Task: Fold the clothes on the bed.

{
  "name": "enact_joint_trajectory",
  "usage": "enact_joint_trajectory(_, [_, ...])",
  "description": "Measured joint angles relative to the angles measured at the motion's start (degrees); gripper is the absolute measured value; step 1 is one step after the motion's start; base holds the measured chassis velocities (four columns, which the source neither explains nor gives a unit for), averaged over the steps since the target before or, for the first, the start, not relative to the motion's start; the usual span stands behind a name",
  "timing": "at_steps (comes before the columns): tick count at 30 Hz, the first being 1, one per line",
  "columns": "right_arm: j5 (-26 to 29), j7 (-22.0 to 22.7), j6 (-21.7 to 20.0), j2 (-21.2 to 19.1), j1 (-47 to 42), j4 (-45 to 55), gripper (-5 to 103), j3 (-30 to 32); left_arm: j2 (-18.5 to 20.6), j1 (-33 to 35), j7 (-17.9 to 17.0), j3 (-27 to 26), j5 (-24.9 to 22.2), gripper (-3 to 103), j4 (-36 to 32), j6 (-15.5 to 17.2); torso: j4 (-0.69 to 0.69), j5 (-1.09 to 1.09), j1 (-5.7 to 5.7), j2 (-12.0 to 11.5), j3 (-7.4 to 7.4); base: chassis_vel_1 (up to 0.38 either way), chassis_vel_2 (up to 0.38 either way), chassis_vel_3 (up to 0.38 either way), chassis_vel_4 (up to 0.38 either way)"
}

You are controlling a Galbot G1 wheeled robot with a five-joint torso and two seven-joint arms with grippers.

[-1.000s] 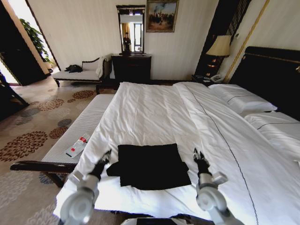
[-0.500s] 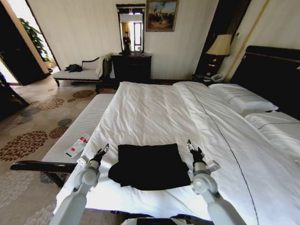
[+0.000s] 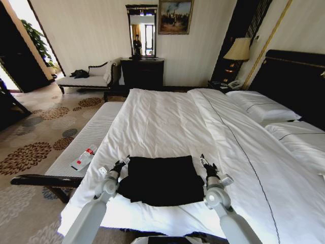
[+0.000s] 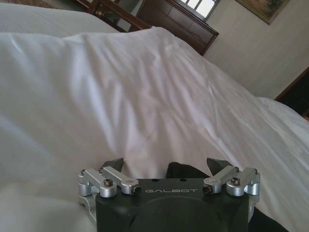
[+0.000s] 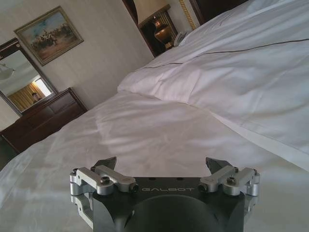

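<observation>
The black cotton T-shirt [image 3: 162, 179] lies partly folded near the foot of the big white bed [image 3: 167, 119]. The left gripper [image 3: 122, 163] and right gripper [image 3: 205, 162] flank it, fingers wide. The left should grab its edge first, while the right waits open.

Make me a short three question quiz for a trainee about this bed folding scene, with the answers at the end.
1. True or false: the black T-shirt hangs off the bed.
2. Which gripper is at the shirt's side nearer the bench? A) left B) right
3. Fill in: both grippers' jaws are ____.

Key:
1. False; it lies on the white duvet, near the bed's foot.
2. A; the left gripper is there, the right gripper opposite.
3. Open, as the wrist views show.
</observation>
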Motion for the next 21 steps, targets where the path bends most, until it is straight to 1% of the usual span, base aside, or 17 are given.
enact_joint_trajectory(3, [0.00,0.03,-0.01,0.04,0.20,-0.27,100,0.07,-0.56,-0.57,0.10,1.23,0.37,97,0.75,-0.21,0.00,0.00,0.00,0.00,0.00,0.000,0.000,0.000,0.000])
enact_joint_trajectory(5, [0.07,0.14,-0.01,0.04,0.47,-0.42,100,0.29,-1.28,-1.06,0.12,1.95,0.83,89,1.65,-0.45,0.00,0.00,0.00,0.00,0.00,0.000,0.000,0.000,0.000])
enact_joint_trajectory(6, [0.14,0.19,-0.02,0.03,0.55,-0.44,100,0.39,-1.57,-1.23,0.12,2.11,0.92,84,1.99,-0.50,0.00,0.00,0.00,0.00,0.00,0.000,0.000,0.000,0.000])
enact_joint_trajectory(8, [0.20,0.22,-0.02,0.02,0.62,-0.46,100,0.45,-1.77,-1.37,0.12,2.21,0.94,84,2.25,-0.51,0.00,0.00,0.00,0.00,0.00,0.000,0.000,0.000,0.000])
enact_joint_trajectory(11, [0.28,0.28,-0.04,0.00,0.83,-0.74,100,0.53,-2.20,-2.02,0.08,2.29,0.91,68,3.03,-0.64,0.00,0.00,0.00,0.00,0.00,0.000,0.000,0.000,0.000])
enact_joint_trajectory(12, [0.28,0.28,-0.04,0.00,0.83,-0.74,100,0.53,-2.20,-2.02,0.08,2.29,0.91,68,3.03,-0.64,0.00,0.00,0.00,0.00,0.00,0.000,0.000,0.000,0.000])
enact_joint_trajectory(14, [0.29,0.30,-0.06,0.21,0.98,-0.92,100,0.53,-2.56,-2.60,-0.02,2.19,0.62,56,3.41,-0.71,-0.01,-0.01,0.00,0.00,0.00,0.000,0.000,0.000,0.000])
enact_joint_trajectory(15, [0.28,0.31,-0.06,0.33,1.01,-0.95,100,0.52,-2.74,-2.81,-0.07,2.14,0.48,56,3.53,-0.72,-0.01,-0.01,0.00,0.00,0.00,0.000,0.000,0.000,0.000])
enact_joint_trajectory(16, [0.28,0.32,-0.07,0.47,1.04,-0.98,100,0.51,-2.94,-2.97,-0.11,2.11,0.39,50,3.61,-0.73,-0.01,-0.01,0.00,0.00,0.00,0.000,0.000,0.000,0.000])
enact_joint_trajectory(17, [0.28,0.32,-0.07,0.47,1.04,-0.98,100,0.51,-2.94,-2.97,-0.11,2.11,0.39,50,3.61,-0.73,-0.01,-0.01,0.00,0.00,0.00,0.000,0.000,0.000,0.000])
enact_joint_trajectory(21, [0.26,0.35,-0.08,0.62,1.11,-1.32,100,0.51,-3.34,-3.07,-0.14,2.06,0.34,28,3.65,-0.77,-0.01,-0.01,0.00,0.00,0.00,0.000,0.000,0.000,0.000])
